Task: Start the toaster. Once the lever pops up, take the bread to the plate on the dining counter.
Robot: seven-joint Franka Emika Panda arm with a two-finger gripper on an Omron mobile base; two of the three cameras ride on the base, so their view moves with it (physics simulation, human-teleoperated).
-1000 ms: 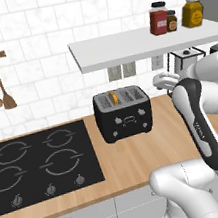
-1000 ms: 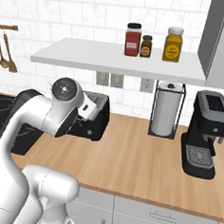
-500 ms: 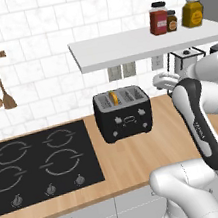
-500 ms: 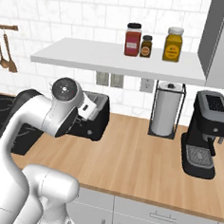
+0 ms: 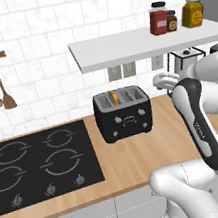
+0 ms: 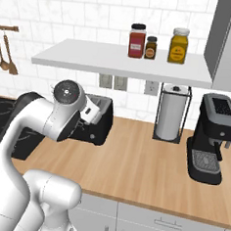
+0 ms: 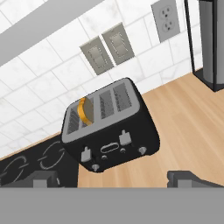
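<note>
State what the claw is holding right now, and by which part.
Nothing is held. The claw is open, short of the toaster; the bread sits in a toaster slot.

A light wood worktop (image 5: 139, 156) runs along a white tiled wall. A black hob (image 5: 40, 166) is set into its left end. The glossy black toaster (image 5: 123, 112) stands just right of the hob, toward the back edge. Farther right, at the back edge, stands a paper towel holder (image 6: 171, 113), and a black coffee machine (image 6: 212, 137) sits near the right end.
</note>
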